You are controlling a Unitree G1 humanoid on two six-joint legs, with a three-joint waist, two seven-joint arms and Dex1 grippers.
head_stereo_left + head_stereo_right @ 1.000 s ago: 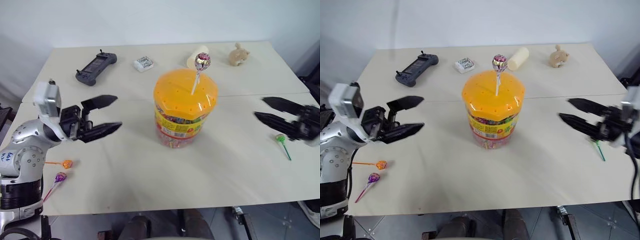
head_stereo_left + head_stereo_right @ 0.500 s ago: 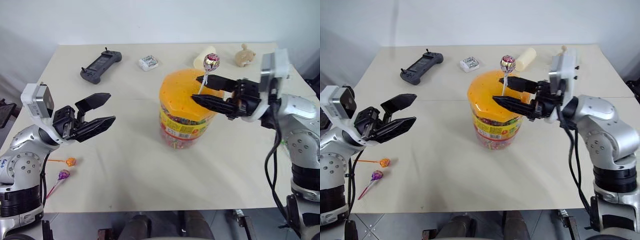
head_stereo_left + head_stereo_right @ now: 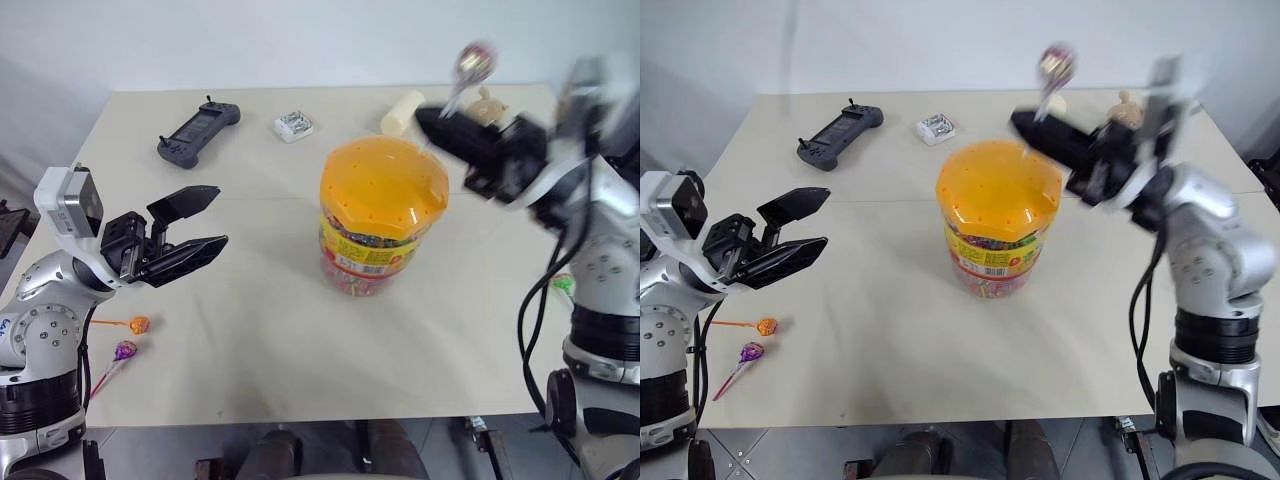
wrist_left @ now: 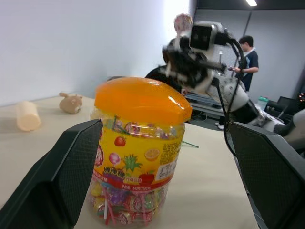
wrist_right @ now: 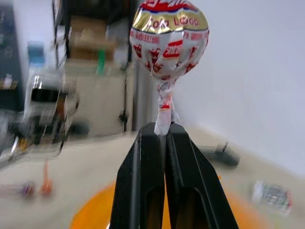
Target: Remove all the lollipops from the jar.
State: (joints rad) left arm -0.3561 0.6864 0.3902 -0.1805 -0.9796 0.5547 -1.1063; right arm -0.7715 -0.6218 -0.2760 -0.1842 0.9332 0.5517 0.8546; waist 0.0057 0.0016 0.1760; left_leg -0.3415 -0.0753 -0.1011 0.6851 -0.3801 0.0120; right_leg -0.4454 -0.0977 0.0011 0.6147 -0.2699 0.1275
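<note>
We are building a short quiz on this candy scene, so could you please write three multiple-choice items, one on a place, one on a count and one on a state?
1. Where is the pink lollipop?
A. Raised above the jar
B. Lying beside the game controller
C. Standing in the lid

2. How many lollipops lie on the table near the left hand?
A. None
B. Two
C. Four

3. How is the right hand?
A. Open and empty
B. Shut on the jar's lid
C. Shut on the lollipop's stick

Answers:
1. A: the head views show it held high, clear of the orange lid.
2. B: an orange one and a purple one lie there.
3. C: the right wrist view shows the fingers pressed together around the stick.
</note>
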